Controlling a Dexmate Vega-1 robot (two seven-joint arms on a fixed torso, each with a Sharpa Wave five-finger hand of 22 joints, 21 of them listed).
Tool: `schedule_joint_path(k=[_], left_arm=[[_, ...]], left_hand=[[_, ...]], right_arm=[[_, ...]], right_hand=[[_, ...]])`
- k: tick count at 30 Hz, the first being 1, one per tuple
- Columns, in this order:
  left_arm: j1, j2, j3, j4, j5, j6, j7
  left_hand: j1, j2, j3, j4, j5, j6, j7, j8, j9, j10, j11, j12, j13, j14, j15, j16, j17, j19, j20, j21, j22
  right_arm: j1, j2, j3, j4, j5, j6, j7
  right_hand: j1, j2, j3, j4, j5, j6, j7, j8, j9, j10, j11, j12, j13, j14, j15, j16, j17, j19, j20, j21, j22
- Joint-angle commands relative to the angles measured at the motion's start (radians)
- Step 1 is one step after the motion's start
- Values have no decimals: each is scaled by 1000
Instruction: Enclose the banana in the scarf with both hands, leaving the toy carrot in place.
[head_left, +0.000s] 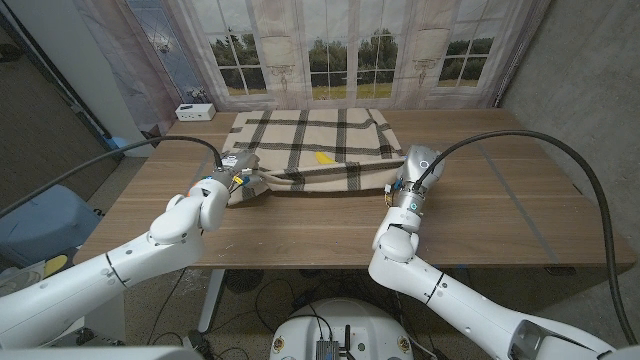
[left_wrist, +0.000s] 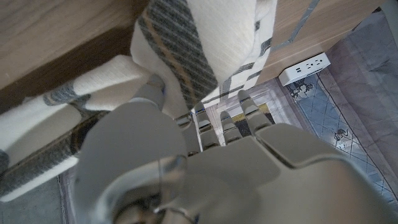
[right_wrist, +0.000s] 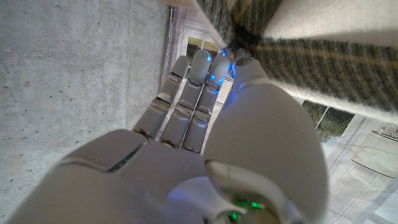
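A cream scarf (head_left: 310, 140) with dark plaid stripes lies across the far middle of the wooden table (head_left: 480, 215). A small yellow bit of the banana (head_left: 323, 157) shows on it near the front fold. My left hand (head_left: 232, 172) grips the scarf's near left corner, and the cloth (left_wrist: 186, 37) hangs bunched over its fingers (left_wrist: 245, 106). My right hand (head_left: 416, 170) pinches the near right corner, with the striped cloth (right_wrist: 311, 56) held at its fingertips (right_wrist: 219, 65). The scarf's near edge is drawn taut between both hands.
A white power strip (head_left: 193, 111) sits at the table's back left, seen also as the power strip (left_wrist: 305, 67) past the cloth. A curtain and window backdrop (head_left: 350, 50) stands behind the table. Bare wood stretches in front and to the right.
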Motion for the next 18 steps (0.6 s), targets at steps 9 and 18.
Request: schedule_joint_path(k=[9, 18], left_arm=[[71, 141, -116, -190, -136, -51, -80], [134, 225, -209, -250, -249, -111, -88]], left_hand=[[19, 17, 20, 3, 21, -15, 19, 31, 40, -5, 5, -11, 7, -20, 4, -7, 3, -1, -10, 4, 5], [28, 16, 22, 0, 25, -15, 21, 54, 70, 12, 4, -10, 8, -17, -3, -6, 0, 2, -17, 5, 6]], right_arm=[[-146, -7, 99, -107, 37, -30, -181], [-222, -6, 128, -159, 17, -30, -261]], right_hand=[[-5, -3, 14, -2, -4, 19, 15, 4, 16, -13, -10, 0, 10, 7, -96, -15, 12, -16, 0, 15, 3], [-6, -3, 20, -3, -5, 17, 14, 7, 24, -15, -19, 2, 19, 6, -96, -25, 20, -20, -1, 19, 2]])
